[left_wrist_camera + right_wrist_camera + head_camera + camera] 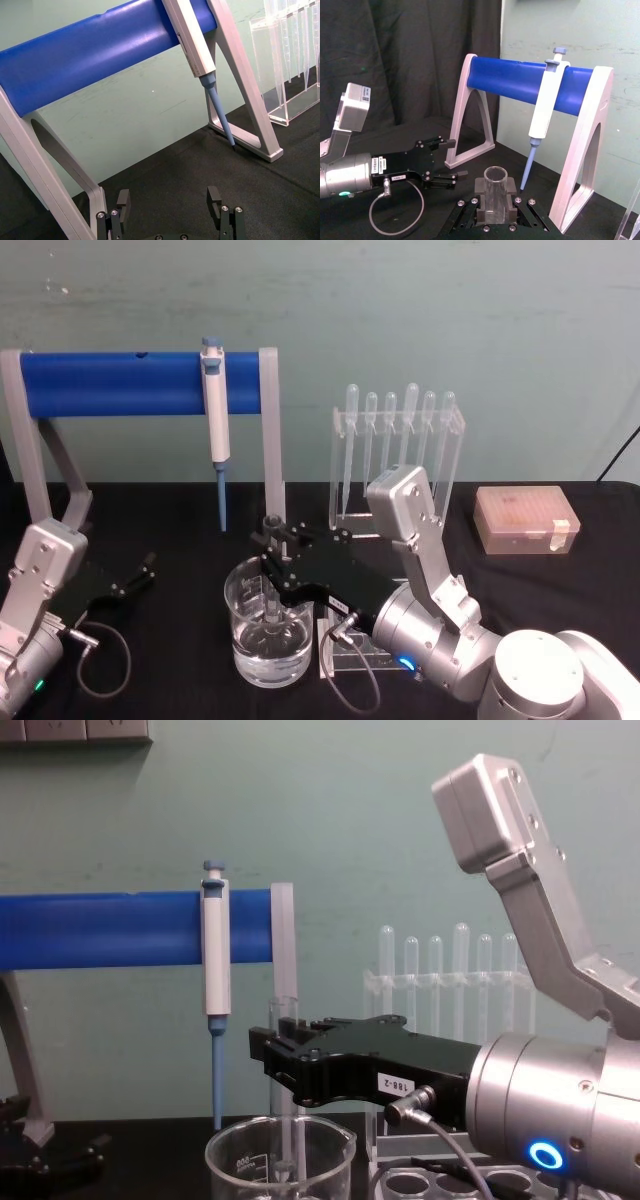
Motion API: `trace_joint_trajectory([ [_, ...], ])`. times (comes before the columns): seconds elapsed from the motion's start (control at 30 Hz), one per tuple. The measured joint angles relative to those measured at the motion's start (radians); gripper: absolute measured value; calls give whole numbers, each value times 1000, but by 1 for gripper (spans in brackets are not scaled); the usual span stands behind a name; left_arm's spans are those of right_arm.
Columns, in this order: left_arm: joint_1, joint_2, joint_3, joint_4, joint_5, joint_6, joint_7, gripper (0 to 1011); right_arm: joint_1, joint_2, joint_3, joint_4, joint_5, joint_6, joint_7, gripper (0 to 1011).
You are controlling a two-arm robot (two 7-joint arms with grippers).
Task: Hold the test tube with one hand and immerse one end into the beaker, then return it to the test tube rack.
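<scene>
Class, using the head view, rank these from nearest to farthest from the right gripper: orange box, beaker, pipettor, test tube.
1. The test tube, clamped in the right gripper.
2. The beaker, directly beneath.
3. The pipettor, hanging behind, to the left.
4. The orange box, far off at the right rear.

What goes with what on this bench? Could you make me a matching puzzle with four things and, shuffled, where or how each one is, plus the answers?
Things
1. test tube
2. beaker
3. pipettor
4. left gripper

Places and states
A. hanging on the blue bar
B. open, at the left side of the table
C. standing on the black table, holding clear liquid
D. clamped in the right gripper, lower end down inside the beaker

Pairs: 1-D, 2-C, 3-A, 4-B
</scene>
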Motion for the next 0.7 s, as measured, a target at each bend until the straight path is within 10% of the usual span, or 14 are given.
trace_joint_trajectory([
  [0.7,0,0,0,0,0,0,0,1000,1,1,-1,-2,1,2,0,225],
])
